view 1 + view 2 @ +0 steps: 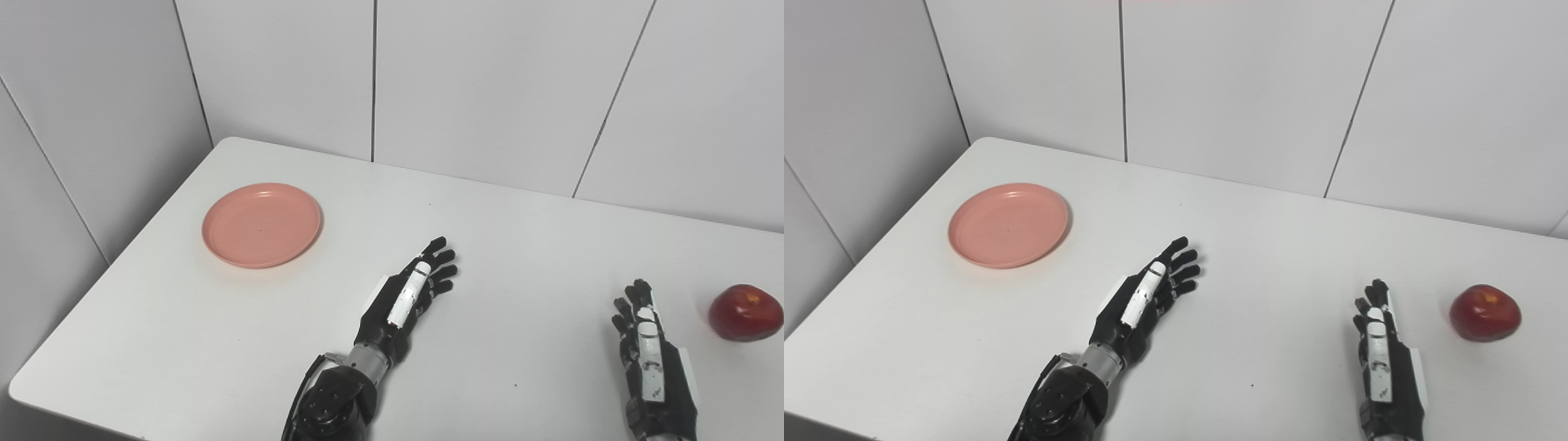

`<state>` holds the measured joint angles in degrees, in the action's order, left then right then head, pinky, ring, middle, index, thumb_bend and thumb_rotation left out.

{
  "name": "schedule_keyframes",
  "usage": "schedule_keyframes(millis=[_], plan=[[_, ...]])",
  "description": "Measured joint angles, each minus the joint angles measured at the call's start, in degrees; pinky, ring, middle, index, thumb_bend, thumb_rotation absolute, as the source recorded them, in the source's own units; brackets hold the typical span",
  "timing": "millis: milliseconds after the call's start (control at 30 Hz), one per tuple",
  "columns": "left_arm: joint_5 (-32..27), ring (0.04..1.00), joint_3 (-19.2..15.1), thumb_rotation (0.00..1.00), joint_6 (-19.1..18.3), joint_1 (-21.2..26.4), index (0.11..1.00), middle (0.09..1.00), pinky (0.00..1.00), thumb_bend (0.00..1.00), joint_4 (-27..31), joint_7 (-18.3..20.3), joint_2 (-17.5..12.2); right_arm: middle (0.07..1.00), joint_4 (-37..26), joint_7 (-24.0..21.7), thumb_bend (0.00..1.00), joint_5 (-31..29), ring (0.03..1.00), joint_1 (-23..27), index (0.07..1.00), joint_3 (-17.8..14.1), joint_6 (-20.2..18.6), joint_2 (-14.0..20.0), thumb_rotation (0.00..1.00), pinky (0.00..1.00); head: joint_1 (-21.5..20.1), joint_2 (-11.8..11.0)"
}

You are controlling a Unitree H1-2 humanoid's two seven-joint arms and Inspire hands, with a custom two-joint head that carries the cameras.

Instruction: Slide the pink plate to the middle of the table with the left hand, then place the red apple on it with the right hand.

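A pink plate (261,225) lies flat and empty on the far left of the white table (520,257). A red apple (745,312) sits near the table's right edge. My left hand (407,297) is open, fingers stretched out, over the middle of the table, to the right of the plate and apart from it. My right hand (646,343) is open, fingers straight, at the front right, left of the apple and not touching it. The plate (1008,225), the apple (1485,313) and both hands also show in the right eye view.
White panelled walls (490,86) stand close behind the table and along its left side. The table's front left corner (24,386) is rounded.
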<state>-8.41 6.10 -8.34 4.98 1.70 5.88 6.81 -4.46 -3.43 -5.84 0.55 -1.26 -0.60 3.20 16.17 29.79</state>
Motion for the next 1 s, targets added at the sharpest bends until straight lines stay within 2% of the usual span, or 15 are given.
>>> schedule_keyframes(millis=[300,600,767,1000], plan=[[-0.1,0.879,-1.1,0.9,-2.4,0.6,0.875,0.897,0.87,0.4,3.4,0.2,-2.0,0.992,0.0,0.0,0.15,0.1,0.98,0.0,0.992,0.0,0.0,0.0,1.0,1.0,1.1,-0.4],[-2.8,0.881,-2.8,0.96,-5.7,3.2,0.876,0.897,0.87,0.39,6.9,0.5,-3.7,0.993,0.6,0.0,0.14,-0.1,0.985,0.5,0.992,-0.1,0.0,0.0,1.0,1.0,1.9,-1.0],[-4.3,0.895,-4.7,0.99,-7.0,4.7,0.885,0.909,0.88,0.38,9.4,0.8,-4.5,1.0,0.7,-0.5,0.13,-0.9,0.994,0.6,1.0,-0.2,0.0,0.0,1.0,1.0,3.4,-1.4],[-6.0,0.887,-8.2,0.98,-7.1,8.0,0.878,0.897,0.89,0.39,9.6,0.0,-5.2,1.0,1.1,-0.5,0.11,-1.1,0.995,0.9,1.0,-0.3,0.4,0.0,1.0,1.0,3.6,-1.7]])
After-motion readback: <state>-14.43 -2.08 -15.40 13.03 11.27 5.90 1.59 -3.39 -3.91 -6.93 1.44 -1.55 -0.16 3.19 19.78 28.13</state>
